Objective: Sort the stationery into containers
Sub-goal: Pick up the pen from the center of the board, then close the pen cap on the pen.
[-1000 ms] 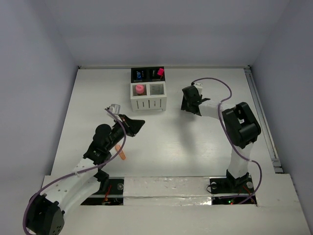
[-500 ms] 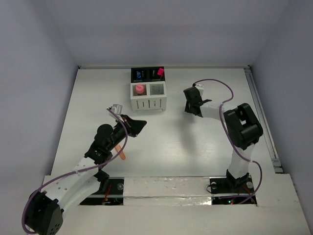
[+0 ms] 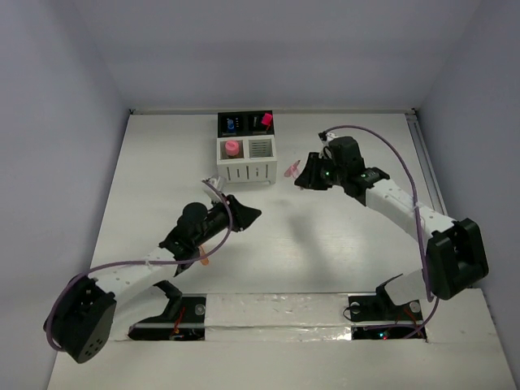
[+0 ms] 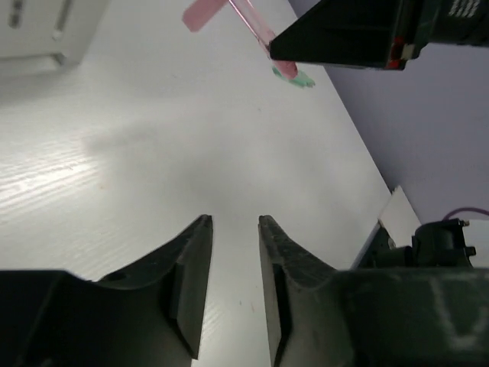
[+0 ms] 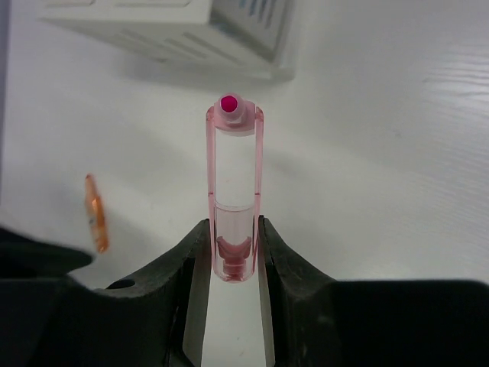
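The containers [image 3: 246,150] stand at the back middle: two white slotted cups in front, two black cups behind. A pink item sticks out of the left white cup, and a blue and a pink cap show in the black cups. My right gripper [image 3: 302,175] is shut on a translucent pink pen [image 5: 233,183] just right of the containers [image 5: 176,30]. An orange pen [image 3: 203,258] lies on the table, partly under my left arm, and also shows in the right wrist view [image 5: 95,214]. My left gripper [image 4: 234,222] stands slightly open and empty over bare table.
In the left wrist view a small green thing [image 4: 296,78] lies on the table beneath the pink pen [image 4: 229,9] and the right gripper's body. The table's right edge has a rail [image 3: 431,187]. Purple cables loop off both arms.
The right arm has stretched out, carrying the pink pen left towards the containers. The left gripper has slid right and its jaws have parted a little.
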{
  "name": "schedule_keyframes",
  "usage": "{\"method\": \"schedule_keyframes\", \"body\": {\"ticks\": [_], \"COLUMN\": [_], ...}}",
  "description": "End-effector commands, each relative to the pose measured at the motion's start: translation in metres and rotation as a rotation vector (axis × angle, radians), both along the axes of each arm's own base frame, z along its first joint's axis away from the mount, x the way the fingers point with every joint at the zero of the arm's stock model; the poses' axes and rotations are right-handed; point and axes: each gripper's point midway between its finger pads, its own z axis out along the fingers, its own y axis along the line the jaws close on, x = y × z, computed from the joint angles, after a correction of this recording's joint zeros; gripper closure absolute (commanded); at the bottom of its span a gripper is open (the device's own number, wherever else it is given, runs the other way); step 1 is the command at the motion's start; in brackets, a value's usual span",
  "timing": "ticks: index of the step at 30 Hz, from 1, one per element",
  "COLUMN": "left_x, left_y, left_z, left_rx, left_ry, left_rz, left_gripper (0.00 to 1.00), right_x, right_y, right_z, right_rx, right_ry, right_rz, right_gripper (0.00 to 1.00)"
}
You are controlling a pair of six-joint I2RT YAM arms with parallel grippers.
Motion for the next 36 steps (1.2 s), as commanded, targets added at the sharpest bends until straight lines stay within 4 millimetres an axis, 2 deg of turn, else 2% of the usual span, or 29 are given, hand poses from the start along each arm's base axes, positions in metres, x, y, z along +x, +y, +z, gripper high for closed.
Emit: {"method": "schedule_keyframes", "body": {"ticks": [1, 2, 3, 9, 10, 15, 21, 28, 34, 36], "left_x": [0.0, -0.004, -0.004, 0.009, 0.016, 0.025, 0.029, 0.028, 0.022, 0.019], "left_y": [-0.021, -0.028, -0.031, -0.035, -0.032, -0.032, -0.039, -0.044, -0.053, -0.057], "left_z": [0.029, 0.03, 0.034, 0.037, 0.035, 0.039, 0.043, 0.053, 0.054, 0.052], "left_rx": [-0.062, -0.067, -0.076, -0.068, -0.056, -0.049, -0.015, 0.005, 0.012, 0.018], "left_ry": [-0.098, -0.102, -0.114, -0.143, -0.148, -0.203, -0.248, -0.308, -0.323, -0.323], "left_rz": [-0.048, -0.063, -0.06, 0.015, 0.054, 0.089, 0.107, 0.117, 0.076, 0.063], "left_gripper": [0.72, 0.65, 0.63, 0.63, 0.63, 0.57, 0.54, 0.53, 0.65, 0.77], "right_x": [-0.045, -0.052, -0.059, -0.08, -0.083, -0.104, -0.116, -0.125, -0.129, -0.129], "right_y": [0.024, 0.027, 0.03, 0.038, 0.039, 0.044, 0.046, 0.046, 0.047, 0.048], "right_z": [0.01, 0.01, 0.013, 0.027, 0.031, 0.044, 0.057, 0.059, 0.058, 0.058], "right_rx": [0.126, 0.147, 0.171, 0.265, 0.278, 0.35, 0.413, 0.438, 0.454, 0.462], "right_ry": [0.099, 0.117, 0.14, 0.164, 0.167, 0.208, 0.221, 0.246, 0.259, 0.262], "right_rz": [0.192, 0.221, 0.255, 0.325, 0.334, 0.41, 0.455, 0.481, 0.493, 0.493], "right_gripper": [1.0, 1.0, 1.0, 1.0, 1.0, 1.0, 1.0, 1.0, 1.0, 1.0]}}
